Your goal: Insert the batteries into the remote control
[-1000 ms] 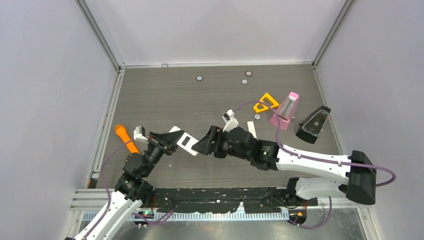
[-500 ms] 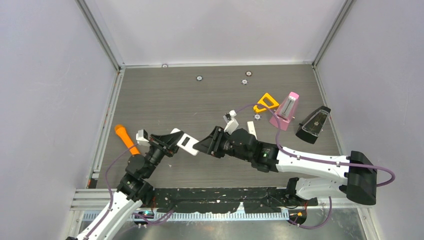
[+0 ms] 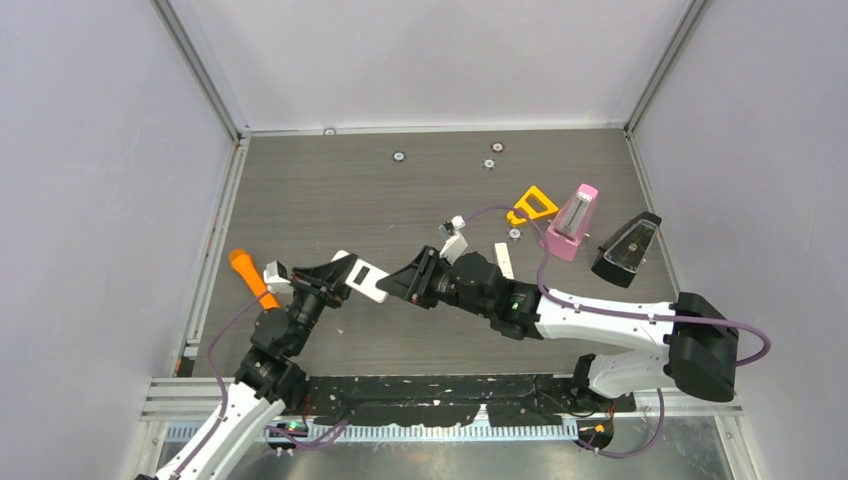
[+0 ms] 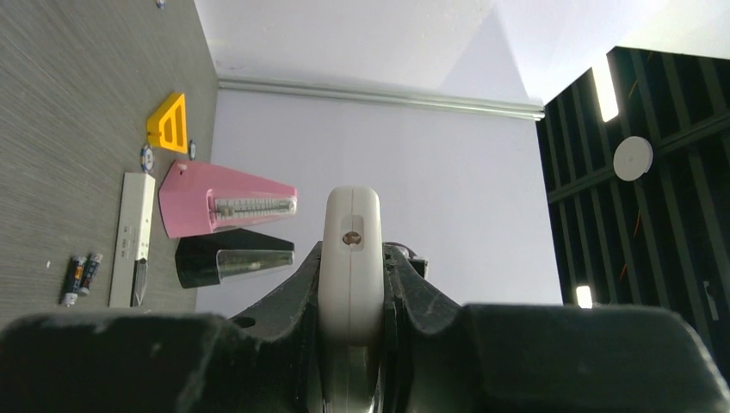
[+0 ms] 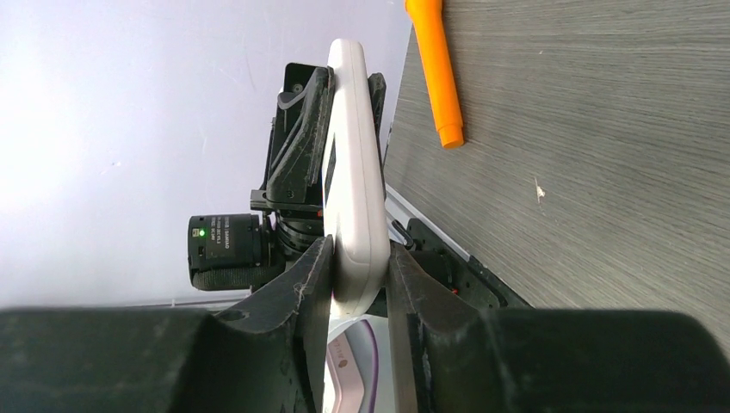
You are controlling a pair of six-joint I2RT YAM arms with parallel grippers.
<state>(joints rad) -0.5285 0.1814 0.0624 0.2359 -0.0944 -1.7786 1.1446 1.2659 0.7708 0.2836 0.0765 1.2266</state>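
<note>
The white remote control (image 3: 364, 279) hangs above the table between both arms. My left gripper (image 3: 342, 276) is shut on its left end; in the left wrist view the remote's end face (image 4: 351, 249) stands edge-on between the fingers. My right gripper (image 3: 408, 281) is shut on the other end, and in the right wrist view both pads press the remote's (image 5: 355, 198) sides. Two small batteries (image 4: 79, 277) lie side by side on the table, seen only in the left wrist view.
A white strip (image 3: 503, 260) lies by the right arm. A yellow triangle (image 3: 531, 205), a pink metronome (image 3: 571, 222) and a black metronome (image 3: 627, 250) stand at the back right. An orange stick (image 3: 252, 278) lies at the left. Walls surround the table.
My right gripper has slid left onto the remote's free end and closed from open onto it. The left gripper keeps its hold, and the remote has shifted slightly up and left.
</note>
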